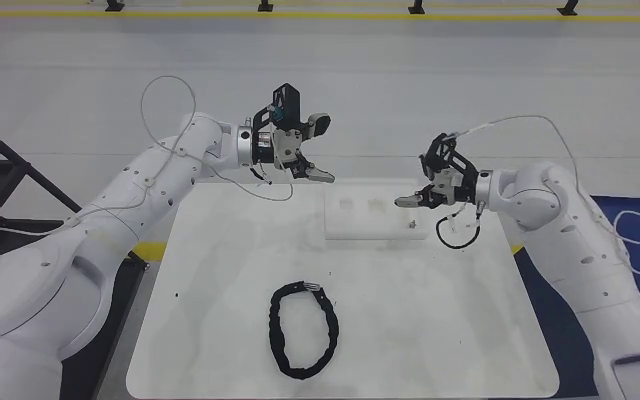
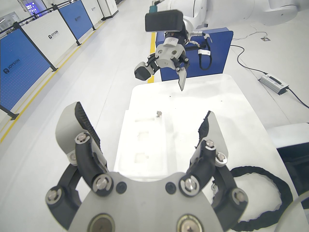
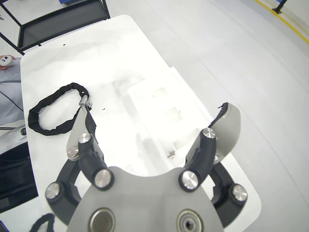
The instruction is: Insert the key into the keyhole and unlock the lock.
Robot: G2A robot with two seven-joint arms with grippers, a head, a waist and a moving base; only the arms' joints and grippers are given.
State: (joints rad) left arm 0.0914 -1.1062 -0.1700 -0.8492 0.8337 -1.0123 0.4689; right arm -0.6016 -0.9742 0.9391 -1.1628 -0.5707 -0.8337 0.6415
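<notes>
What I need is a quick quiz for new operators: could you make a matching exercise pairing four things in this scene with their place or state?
1. black fabric-sleeved chain lock
2. small metal key
3. white foam tray with rectangular recesses
4. left gripper

A. open, holding nothing
B. on the tray's end nearest the right gripper
C. looped on the table's near half
D. along the table's far edge

Pairs: 1-C, 2-B, 3-D, 4-A
</notes>
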